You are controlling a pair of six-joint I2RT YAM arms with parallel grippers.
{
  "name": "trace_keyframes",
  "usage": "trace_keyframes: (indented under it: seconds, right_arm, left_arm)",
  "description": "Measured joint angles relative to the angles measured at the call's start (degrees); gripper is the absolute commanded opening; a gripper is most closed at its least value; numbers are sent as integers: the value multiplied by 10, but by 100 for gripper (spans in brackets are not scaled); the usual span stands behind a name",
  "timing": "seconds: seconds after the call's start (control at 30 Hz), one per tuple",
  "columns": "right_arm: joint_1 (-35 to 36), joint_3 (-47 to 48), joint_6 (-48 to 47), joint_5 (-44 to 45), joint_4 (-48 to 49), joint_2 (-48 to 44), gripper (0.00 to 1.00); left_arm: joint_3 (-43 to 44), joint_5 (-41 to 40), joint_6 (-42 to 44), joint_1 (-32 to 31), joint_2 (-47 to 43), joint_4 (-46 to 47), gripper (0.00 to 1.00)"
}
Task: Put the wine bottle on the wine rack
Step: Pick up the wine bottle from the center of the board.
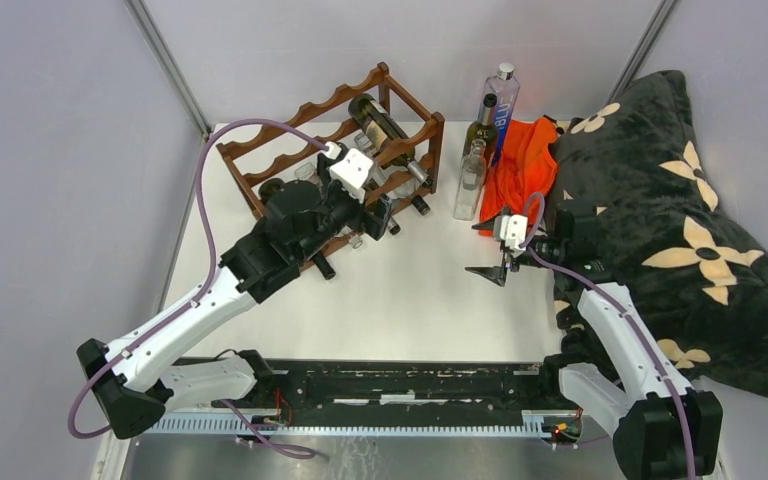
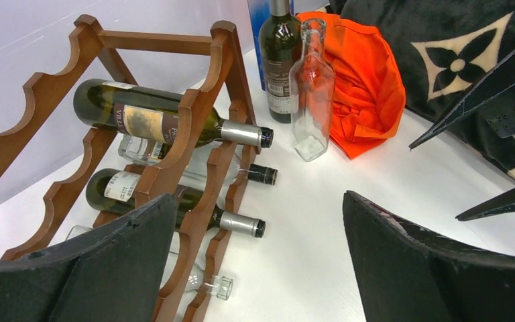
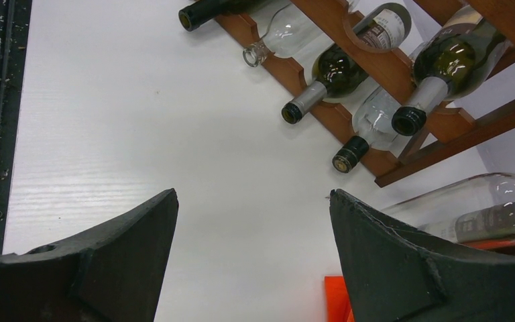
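- Left gripper [image 2: 258,201] hangs right up against the wine rack [image 2: 198,111], jaws spread wide with nothing between them: released and empty.
- Right gripper [image 3: 253,194] is spread wide too and holds nothing. It sits low over the bare table [image 1: 410,310] at middle right of the overhead view, near the standing bottles.
- Over to the rack, upper left of centre in that view: several bottles lie in it with their necks poking out the front. The scallops toward its left end look free.
- And the wine bottle [image 1: 481,125], the dark green one, stands upright off the rack at top centre. A clear glass bottle [image 1: 470,180] is just in front of it and a tall blue bottle [image 1: 501,100] just behind, all packed tight beside an orange cloth [image 1: 525,160].
- My read: the step in hand is fetching that green bottle, and the right arm is the closer of the two.
- To do it well, come in from the open table side with the jaws wide and level, aiming at the body below the shoulder.
- The clear bottle crowds the approach, so ease in slowly; a nudge could topple it into its neighbours.
- Glass is slick and the bottle is likely heavy, so clamp squarely on the body and lift straight up before any tilt.
- For the placing, I'd lay it flat in a free bay, body across both rails and neck out front like the others.
- The left arm crowds the rack front and would want to back away first.
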Motion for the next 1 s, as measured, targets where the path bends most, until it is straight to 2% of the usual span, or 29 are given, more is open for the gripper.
trace_keyframes:
  seconds: [0.43,1.0]
  right_arm:
    - [-3,3,-11,0,-29,20,92]
    - [-15,16,11,31,-7,21,92]
  left_arm:
    - [-47,41,28,2,-10,40,100]
    - [-55,40,39,2,-21,54,100]
